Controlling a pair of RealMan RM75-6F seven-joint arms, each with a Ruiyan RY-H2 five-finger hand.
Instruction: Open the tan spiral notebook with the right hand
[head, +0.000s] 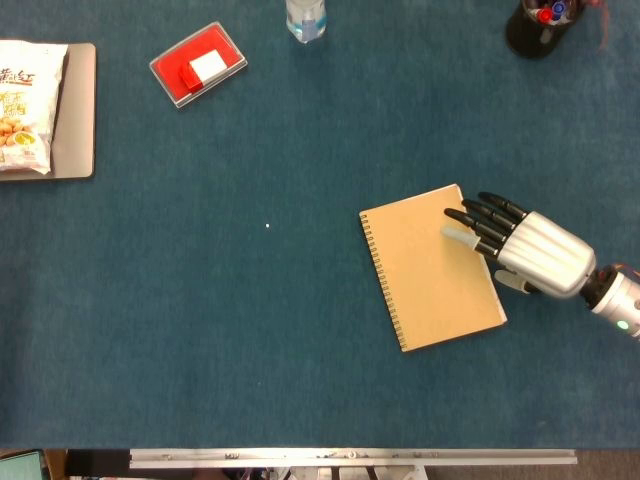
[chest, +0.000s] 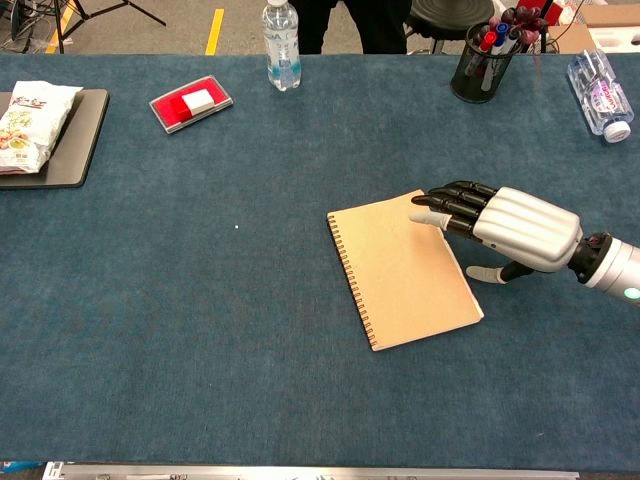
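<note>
The tan spiral notebook (head: 430, 265) (chest: 400, 268) lies closed and flat on the blue table, its wire spine along the left edge. My right hand (head: 525, 250) (chest: 505, 226) reaches in from the right, palm down with the fingers stretched out. Its fingertips (head: 462, 222) lie over the notebook's upper right corner, and the thumb (chest: 487, 271) hangs just off the right edge. It holds nothing. My left hand is not in either view.
A red box (head: 198, 64) and a water bottle (chest: 282, 45) stand at the back. A pen cup (chest: 482, 55) and a lying bottle (chest: 598, 94) are at the back right. A snack bag on a dark tray (head: 78, 110) sits at the far left.
</note>
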